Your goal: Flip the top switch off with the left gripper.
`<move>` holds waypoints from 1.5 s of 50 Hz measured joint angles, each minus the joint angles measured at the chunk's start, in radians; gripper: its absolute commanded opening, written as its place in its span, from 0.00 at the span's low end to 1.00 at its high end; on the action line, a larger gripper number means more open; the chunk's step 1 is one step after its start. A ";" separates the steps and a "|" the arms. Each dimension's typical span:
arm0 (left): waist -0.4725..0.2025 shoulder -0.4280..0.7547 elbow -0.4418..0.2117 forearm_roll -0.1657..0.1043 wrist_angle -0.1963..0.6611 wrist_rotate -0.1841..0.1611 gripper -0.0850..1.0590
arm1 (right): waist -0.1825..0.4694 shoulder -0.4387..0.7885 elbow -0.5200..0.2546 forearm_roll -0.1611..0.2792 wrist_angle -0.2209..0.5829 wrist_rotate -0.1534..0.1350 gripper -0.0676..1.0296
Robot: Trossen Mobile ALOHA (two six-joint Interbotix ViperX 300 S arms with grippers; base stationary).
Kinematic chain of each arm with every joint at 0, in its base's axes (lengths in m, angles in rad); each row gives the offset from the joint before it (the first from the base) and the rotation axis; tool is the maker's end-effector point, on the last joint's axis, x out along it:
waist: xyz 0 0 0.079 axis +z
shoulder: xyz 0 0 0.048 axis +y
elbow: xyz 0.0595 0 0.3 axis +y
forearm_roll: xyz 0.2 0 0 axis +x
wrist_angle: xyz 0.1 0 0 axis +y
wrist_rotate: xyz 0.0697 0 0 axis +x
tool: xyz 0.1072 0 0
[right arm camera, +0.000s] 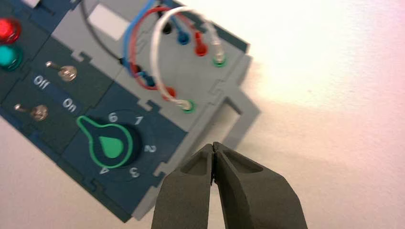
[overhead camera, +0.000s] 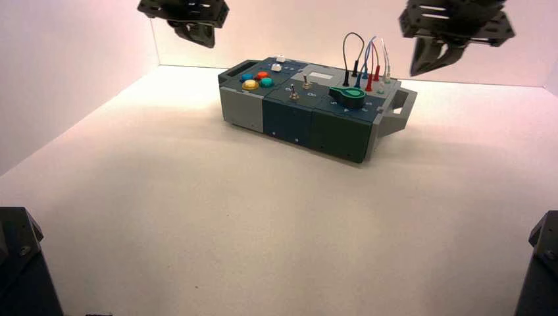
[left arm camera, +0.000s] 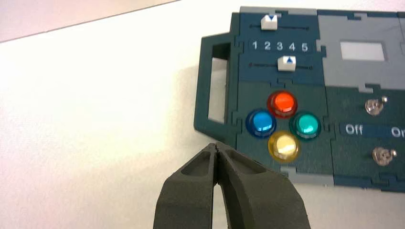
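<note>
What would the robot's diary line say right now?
left tool: shut, hovering beside box handle | top switch: untouched | right tool: shut, hovering near knob

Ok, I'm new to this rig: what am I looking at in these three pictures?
Two robot arms face a control box on a white table. The high view looks down from behind the arms; the other two come from cameras on each wrist. The left claw hangs shut by the box's handle end, near the four coloured buttons. The right claw, also shut, hangs by the wire end, near the green knob. The top switch is untouched. Nothing is held.
</note>
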 measured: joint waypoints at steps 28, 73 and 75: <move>0.017 -0.138 0.175 -0.012 -0.075 -0.046 0.05 | -0.080 -0.124 0.104 0.000 -0.143 0.003 0.04; 0.091 -0.163 0.250 -0.015 -0.247 -0.049 0.05 | -0.098 -0.052 0.120 0.006 -0.252 0.008 0.04; 0.089 -0.163 0.252 -0.015 -0.249 -0.051 0.05 | -0.098 -0.054 0.121 0.006 -0.252 0.008 0.04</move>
